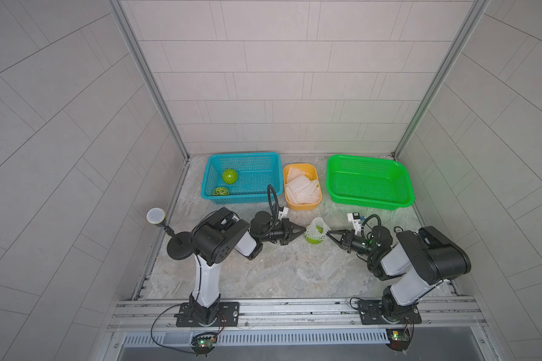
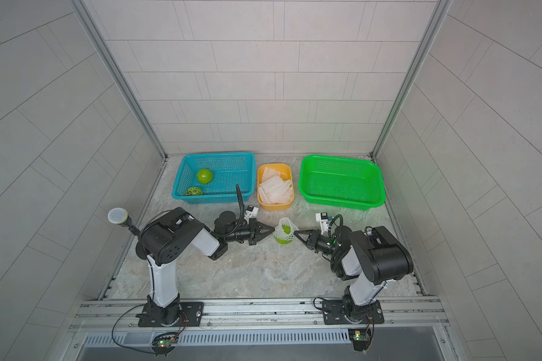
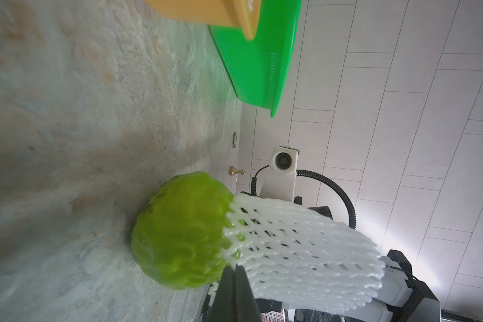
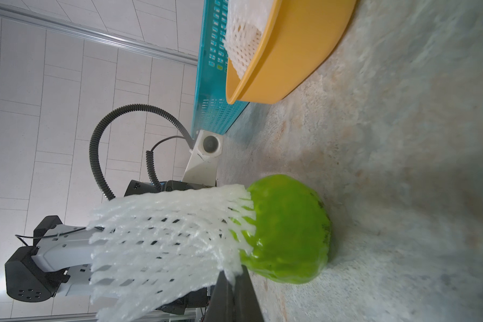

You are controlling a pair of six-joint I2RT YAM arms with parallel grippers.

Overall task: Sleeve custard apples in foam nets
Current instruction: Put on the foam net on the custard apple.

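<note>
Sleeving one apple point(image 1: 313, 240) between jaws | net point(image 1: 317, 225) over top only | left jaws, right jaws together at net edge | two bare apples point(image 1: 230, 176) point(image 1: 220, 191) beyond left jaws

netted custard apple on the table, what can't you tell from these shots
- Custard apple upper part: mostly behind foam net, every view.
- Left fingers pinching net or not: cut off by wrist view's edge, tiny in top views.
- Spare nets in yellow tub: overlapping, count unclear.
</note>
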